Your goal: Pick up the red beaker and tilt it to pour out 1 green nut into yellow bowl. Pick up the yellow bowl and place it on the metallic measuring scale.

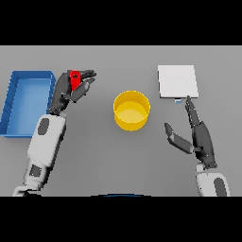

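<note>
Taking the yellow bowl (132, 110) as the landmark, the nearest thing to the robot was its right hand (197, 133), which sat nearer than the bowl and off to its right, fingers straight and relaxed with the thumb spread, holding nothing. The bowl itself stood upright on the grey tabletop (118, 160), its inside showing only yellow — no green nut could be made out in it.

To the bowl's left and a little farther back, the left hand (72, 90) was clenched round the red beaker (74, 80), of which only a small red patch showed between the dark fingers. The beaker was well apart from the bowl, not over it. Beyond that hand, farther left again, lay a blue tray (27, 75). To the bowl's right and farther back lay the metallic measuring scale (177, 81), a pale flat square with nothing on it.

The risks seemed to me to lie mostly in the pour. The beaker was hardly visible inside the hand, so its tilt could not be read — if it was already leaning while clear of the bowl, a nut might drop on the tabletop or roll toward the blue tray. Tilting too steeply over the bowl would likely let out more than one nut. Later, the right hand's grasp on the bowl's thin wall might slip or tip it, spilling the nut short of the scale.
</note>
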{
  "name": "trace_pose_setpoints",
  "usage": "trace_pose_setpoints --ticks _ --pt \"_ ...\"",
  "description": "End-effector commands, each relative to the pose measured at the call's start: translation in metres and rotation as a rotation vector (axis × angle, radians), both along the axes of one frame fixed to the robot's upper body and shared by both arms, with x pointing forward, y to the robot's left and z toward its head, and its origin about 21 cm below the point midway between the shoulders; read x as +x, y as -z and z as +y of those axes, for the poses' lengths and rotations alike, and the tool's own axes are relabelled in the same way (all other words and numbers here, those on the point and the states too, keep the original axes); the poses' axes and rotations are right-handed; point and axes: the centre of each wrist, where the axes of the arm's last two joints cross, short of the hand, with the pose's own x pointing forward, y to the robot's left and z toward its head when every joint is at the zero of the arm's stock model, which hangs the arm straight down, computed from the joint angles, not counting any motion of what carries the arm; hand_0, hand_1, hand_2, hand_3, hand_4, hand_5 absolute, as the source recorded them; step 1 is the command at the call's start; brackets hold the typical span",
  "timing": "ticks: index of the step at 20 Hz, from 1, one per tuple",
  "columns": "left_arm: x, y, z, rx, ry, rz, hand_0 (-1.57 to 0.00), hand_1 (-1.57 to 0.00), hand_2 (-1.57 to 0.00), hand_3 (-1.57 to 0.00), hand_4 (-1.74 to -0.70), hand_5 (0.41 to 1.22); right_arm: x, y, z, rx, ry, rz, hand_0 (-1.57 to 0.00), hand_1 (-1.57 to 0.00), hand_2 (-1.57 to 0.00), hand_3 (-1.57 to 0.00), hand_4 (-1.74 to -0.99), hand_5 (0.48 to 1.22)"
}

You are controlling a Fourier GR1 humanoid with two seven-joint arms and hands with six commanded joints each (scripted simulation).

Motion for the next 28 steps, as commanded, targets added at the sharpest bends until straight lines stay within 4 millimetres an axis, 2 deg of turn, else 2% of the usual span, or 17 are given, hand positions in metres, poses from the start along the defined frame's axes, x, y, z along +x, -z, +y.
trace_pose_setpoints --ticks 1,5,8,11,16,21,22,25,28 --pt "0.001 -0.003 -0.002 0.021 0.006 0.001 -1.56 -1.56 -1.56 -1.55 -1.72 1.133 0.003 -0.002 -0.002 -0.005 0.013 -0.004 0.0 0.0 0.0 0.0 -1.219 0.659" --pt "0.005 -0.01 -0.008 0.123 0.033 -0.014 -1.56 -1.56 -1.56 -1.56 -1.73 1.138 0.003 -0.002 -0.005 -0.023 0.014 0.007 0.0 0.0 0.0 0.0 -1.213 0.662" --pt "0.011 -0.031 -0.011 0.308 0.082 -0.04 -1.56 -1.57 -1.57 -1.56 -1.73 1.124 0.001 -0.003 -0.003 -0.026 0.014 0.011 0.0 0.0 0.0 0.0 -1.199 0.658" --pt "0.016 -0.046 -0.022 0.523 0.136 -0.05 -1.57 -1.57 -1.57 -1.57 -1.74 1.125 -0.001 -0.003 -0.002 -0.022 0.011 0.022 0.0 0.0 0.0 0.0 -1.186 0.66" --pt "0.018 -0.065 -0.052 0.84 0.238 -0.101 -1.57 -1.57 -1.57 -1.57 -1.74 1.147 0.001 -0.001 -0.003 -0.009 0.003 0.042 0.0 0.0 0.0 0.0 -1.182 0.668" --pt "0.019 -0.074 -0.076 1.195 0.32 -0.157 -1.57 -1.57 -1.57 -1.57 -1.74 1.197 0.0 -0.004 -0.001 -0.002 0.011 0.034 0.0 0.0 0.0 0.0 -1.187 0.676" --pt "0.02 -0.074 -0.081 1.268 0.346 -0.158 -1.57 -1.57 -1.57 -1.57 -1.69 1.202 -0.001 -0.003 -0.001 -0.003 0.012 0.04 0.0 0.0 0.0 0.0 -1.191 0.675" --pt "0.028 -0.086 -0.094 1.451 0.404 -0.205 -1.57 -1.57 -1.57 -1.38 -1.71 1.211 0.0 -0.006 0.0 0.028 0.012 0.044 0.0 0.0 0.0 0.0 -1.195 0.671" --pt "0.029 -0.088 -0.106 1.607 0.478 -0.236 -1.57 -1.57 -1.57 -1.33 -1.72 1.216 0.0 -0.002 0.003 0.061 0.011 0.068 0.0 0.0 0.0 0.0 -1.202 0.651"
